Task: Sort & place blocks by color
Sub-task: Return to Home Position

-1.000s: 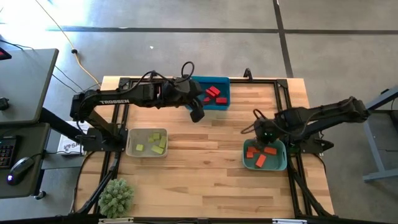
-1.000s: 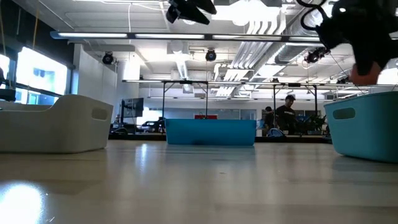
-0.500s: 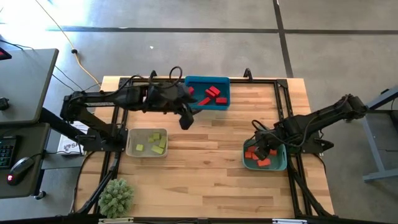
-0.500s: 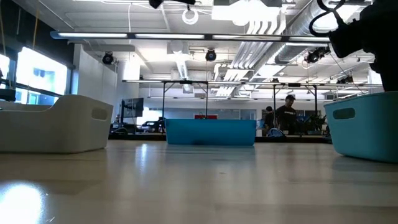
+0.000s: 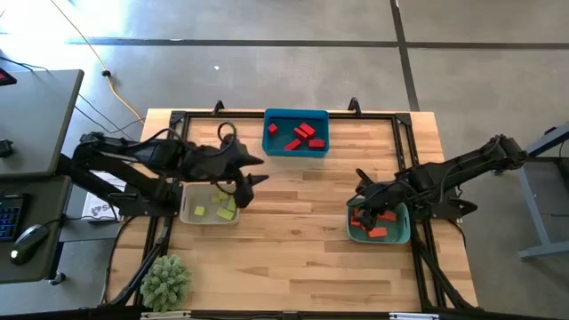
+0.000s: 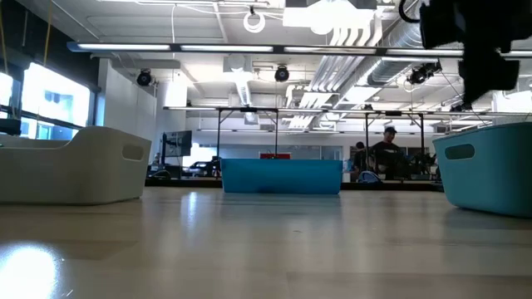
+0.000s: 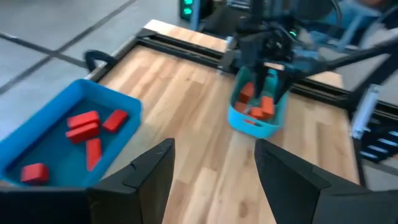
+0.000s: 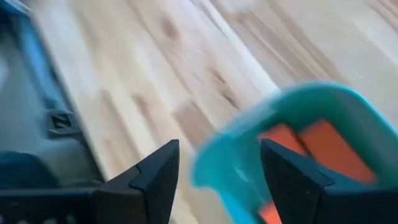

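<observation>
Red blocks (image 5: 302, 133) lie in the blue tray (image 5: 271, 147) at the far edge. Yellow-green blocks (image 5: 219, 206) lie in the beige tray (image 5: 187, 213) at the left, and orange-red blocks (image 5: 372, 228) in the teal tray (image 5: 402, 233) at the right. My left gripper (image 5: 258, 171) hangs open and empty in the air by the beige tray's far right corner, pointing toward the teal tray (image 7: 239, 121). My right gripper (image 5: 363, 197) is open above the teal tray's left rim (image 8: 249, 140), tipped downward, with nothing between its fingers.
A fuzzy green plant ball (image 5: 166, 282) sits at the near left corner. Black frame rails (image 5: 409, 151) run along the table's sides. Bare wood (image 5: 293, 231) lies between the trays. A person (image 6: 386, 151) stands in the room beyond.
My left gripper has swung from beside the blue tray toward the table's left and near edge, to beside the beige tray. My right gripper has tipped over the teal tray; the orange-red block seen at its fingers a second ago no longer shows there.
</observation>
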